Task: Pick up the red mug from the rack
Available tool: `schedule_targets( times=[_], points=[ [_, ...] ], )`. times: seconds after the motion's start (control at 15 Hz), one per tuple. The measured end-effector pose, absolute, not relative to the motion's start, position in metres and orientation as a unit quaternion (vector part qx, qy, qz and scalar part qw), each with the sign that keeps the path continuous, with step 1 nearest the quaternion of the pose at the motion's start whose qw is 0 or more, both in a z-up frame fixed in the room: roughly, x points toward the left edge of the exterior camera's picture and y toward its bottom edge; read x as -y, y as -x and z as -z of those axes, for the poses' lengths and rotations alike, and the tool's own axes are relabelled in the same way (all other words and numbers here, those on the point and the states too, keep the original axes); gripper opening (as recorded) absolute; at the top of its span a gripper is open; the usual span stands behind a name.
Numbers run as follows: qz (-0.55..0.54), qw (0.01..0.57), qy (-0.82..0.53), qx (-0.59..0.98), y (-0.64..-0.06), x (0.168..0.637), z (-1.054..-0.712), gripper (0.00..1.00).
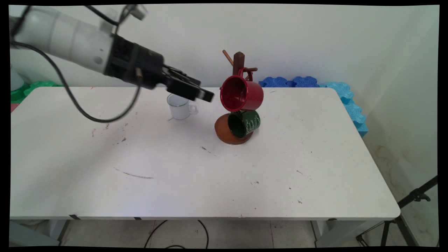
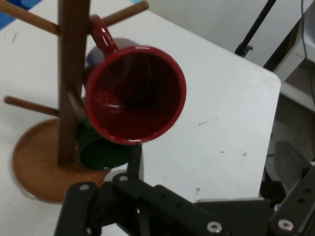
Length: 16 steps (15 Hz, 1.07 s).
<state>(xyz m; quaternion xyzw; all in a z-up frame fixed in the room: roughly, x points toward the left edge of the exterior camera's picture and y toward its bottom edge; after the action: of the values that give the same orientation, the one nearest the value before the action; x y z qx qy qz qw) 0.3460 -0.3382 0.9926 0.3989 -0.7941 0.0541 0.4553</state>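
hand (image 1: 201,91) raised near bench's (image 1: 196,189) far edge, grip state cannot be told | red mug (image 1: 241,93) hung on mug tree (image 1: 239,63), nearest; green mug (image 1: 244,123) below | white mug (image 1: 179,106) just behind hand

A white rectangular table (image 1: 210,182) with scattered dark scuff marks is seen before a pale wall. On it, a brown wooden mug tree (image 1: 239,63) with a round wooden base (image 1: 224,133) and slanted pegs is stood right of centre, towards the far side. A glossy red mug (image 1: 242,93) is hung by its handle from an upper peg, mouth turned leftward. A dark green mug (image 1: 244,123) is hung just below it, above the base. A small white enamel mug (image 1: 179,106) is stood upright to the tree's left, apart from it. Blue foam pieces (image 1: 290,82) are lined behind the table's far right edge, green foam pieces (image 1: 35,85) at far left. A black tripod (image 1: 402,217) is seen at lower right.
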Motion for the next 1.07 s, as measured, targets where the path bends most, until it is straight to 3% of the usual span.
schedule_targets(
  times=[1.07],
  points=[
    [-0.100,0.425,-0.426,0.792,-0.243,0.365,-0.948,1.00]
  ],
)
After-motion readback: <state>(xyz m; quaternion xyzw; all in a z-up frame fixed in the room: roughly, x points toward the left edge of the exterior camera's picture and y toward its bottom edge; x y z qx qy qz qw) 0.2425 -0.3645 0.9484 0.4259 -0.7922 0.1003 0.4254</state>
